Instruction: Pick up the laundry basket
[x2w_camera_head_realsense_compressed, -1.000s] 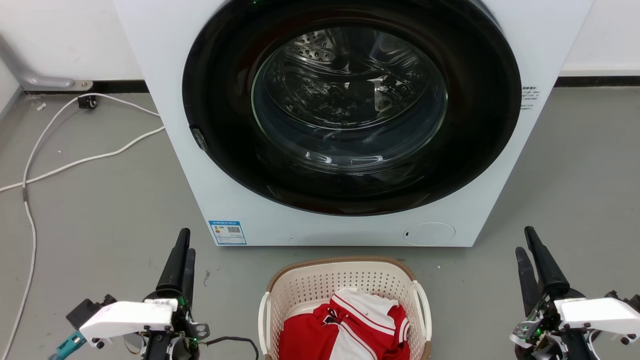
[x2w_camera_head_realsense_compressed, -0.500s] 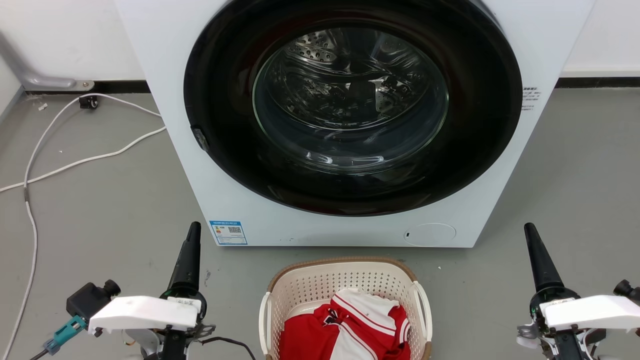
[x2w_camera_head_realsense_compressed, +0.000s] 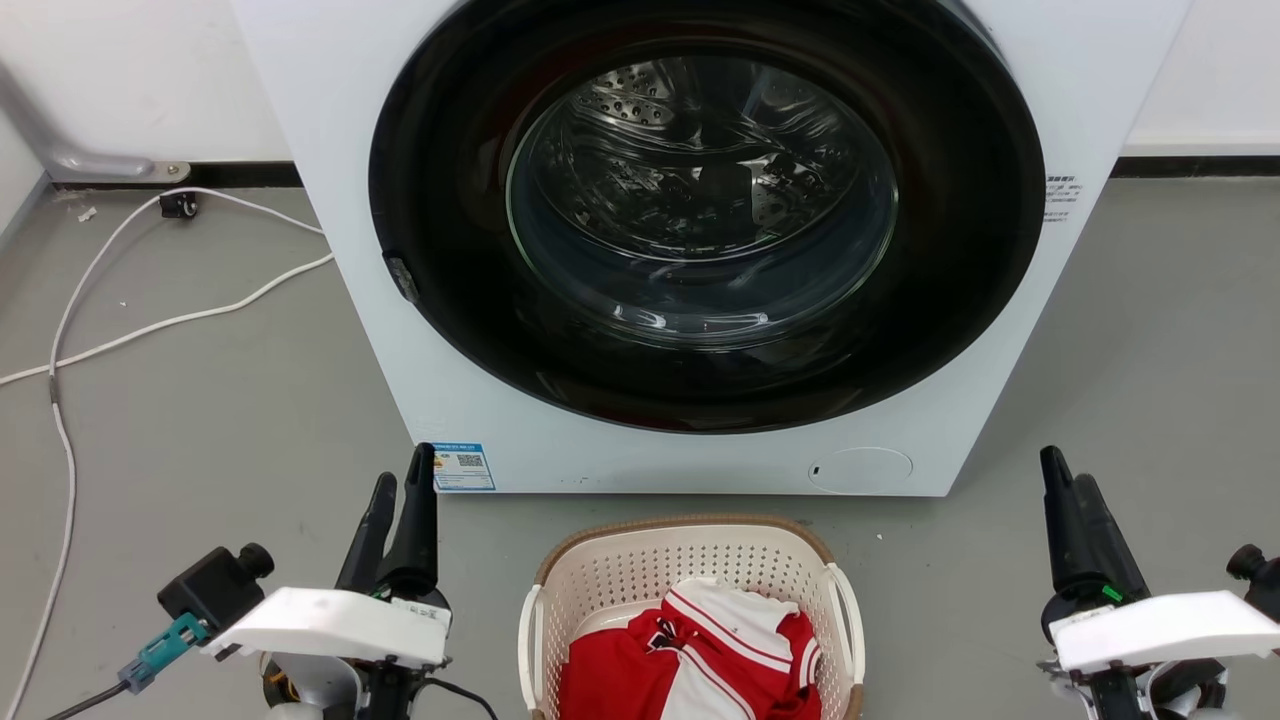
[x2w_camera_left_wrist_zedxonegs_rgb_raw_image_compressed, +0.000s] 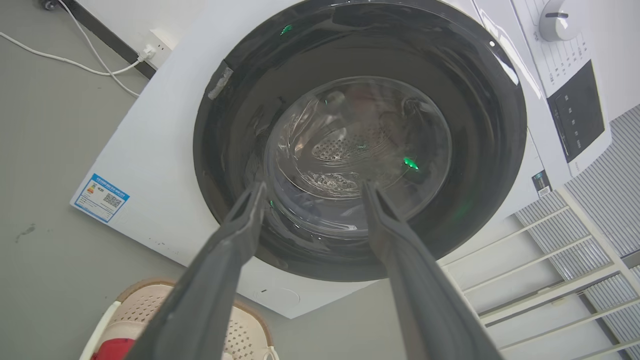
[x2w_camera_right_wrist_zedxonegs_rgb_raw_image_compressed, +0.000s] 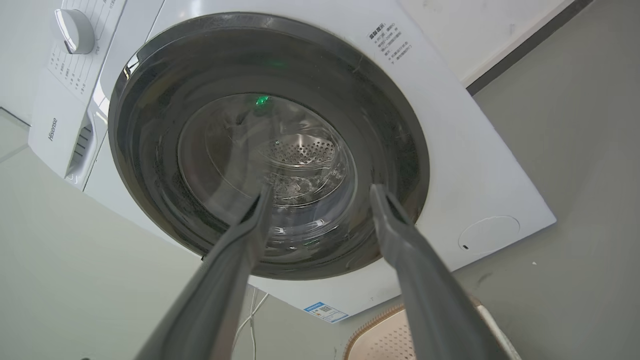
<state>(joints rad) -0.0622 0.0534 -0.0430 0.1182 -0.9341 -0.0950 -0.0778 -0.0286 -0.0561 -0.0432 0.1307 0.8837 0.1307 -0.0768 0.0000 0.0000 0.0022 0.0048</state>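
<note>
Grey floor (x2w_camera_head_realsense_compressed: 200, 430): our left gripper (x2w_camera_head_realsense_compressed: 405, 466) and right gripper (x2w_camera_head_realsense_compressed: 1066, 468), both spread, flank the cream perforated plastic laundry basket (x2w_camera_head_realsense_compressed: 640, 570); uneven grips could tip it.

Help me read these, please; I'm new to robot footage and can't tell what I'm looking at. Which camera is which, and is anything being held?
These are three cameras on one wheeled robot. The wide picture comes from its head, looking down at a grey floor. The two dark pronged things at the bottom are its left hand and right hand. Between them the laundry basket sits on the floor with a red and white garment inside, in front of a white washing machine with a round glass door. A white cable lies on the floor to the left. The other two pictures come from a camera on each wrist, looking along that hand's two fingers toward the machine. Both hands are open and hold nothing; neither touches the basket.
</note>
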